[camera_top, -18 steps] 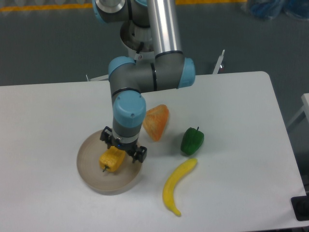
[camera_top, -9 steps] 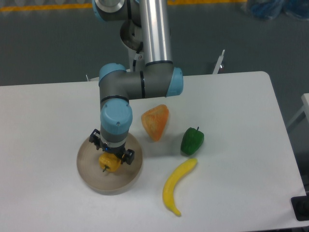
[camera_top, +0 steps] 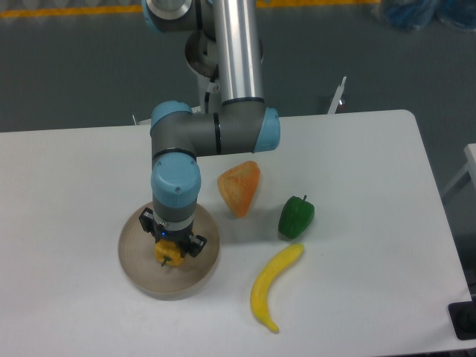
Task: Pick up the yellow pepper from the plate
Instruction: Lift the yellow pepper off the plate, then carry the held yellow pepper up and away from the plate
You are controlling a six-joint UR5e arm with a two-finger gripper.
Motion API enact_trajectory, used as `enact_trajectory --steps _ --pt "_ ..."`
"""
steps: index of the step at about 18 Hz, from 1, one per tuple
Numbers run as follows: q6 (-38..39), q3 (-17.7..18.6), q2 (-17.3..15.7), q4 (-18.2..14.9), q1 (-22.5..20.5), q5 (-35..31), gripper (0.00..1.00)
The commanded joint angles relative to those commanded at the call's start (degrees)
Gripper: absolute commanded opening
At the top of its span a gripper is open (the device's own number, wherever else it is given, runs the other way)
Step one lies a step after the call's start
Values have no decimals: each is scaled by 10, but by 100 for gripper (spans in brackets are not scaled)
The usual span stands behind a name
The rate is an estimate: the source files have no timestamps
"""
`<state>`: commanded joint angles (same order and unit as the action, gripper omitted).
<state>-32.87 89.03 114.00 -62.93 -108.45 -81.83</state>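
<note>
Gripper lowered over the pepper.
The gripper (camera_top: pixel 172 242) has shifted left and down onto the plate (camera_top: pixel 134 260); more of the pepper (camera_top: pixel 169 255) is now covered, apparently sitting between the jaws.

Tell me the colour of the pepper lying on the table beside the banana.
Green pepper, dark glossy green; the fixed camera shows it clearly.

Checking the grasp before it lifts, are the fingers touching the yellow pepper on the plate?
Yes. In the fixed camera view the gripper hides most of the yellow pepper, with the jaws closed on it.
</note>
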Motion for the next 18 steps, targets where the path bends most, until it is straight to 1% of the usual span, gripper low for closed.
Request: enact_trajectory --steps 3,5,6,9,11,13,14,17,18 --pt "-1 -6 -30 -4 -25 3 6" --pt "-1 -15 -40 -5 -38 -1 6" --pt "-6 -19 -41 -4 -56 -3 6" --pt "-88 -19 -59 -10 -97 -27 6" --pt "-135 -18 -63 -17 -124 -34 7" --pt "-196 -20 -77 -54 -176 -38 6" --pt "-224 -21 -78 -65 -192 -38 6" --pt "-311 -21 -79 -72 -232 -39 7" --pt "-359 -20 -78 -73 -249 -40 7"
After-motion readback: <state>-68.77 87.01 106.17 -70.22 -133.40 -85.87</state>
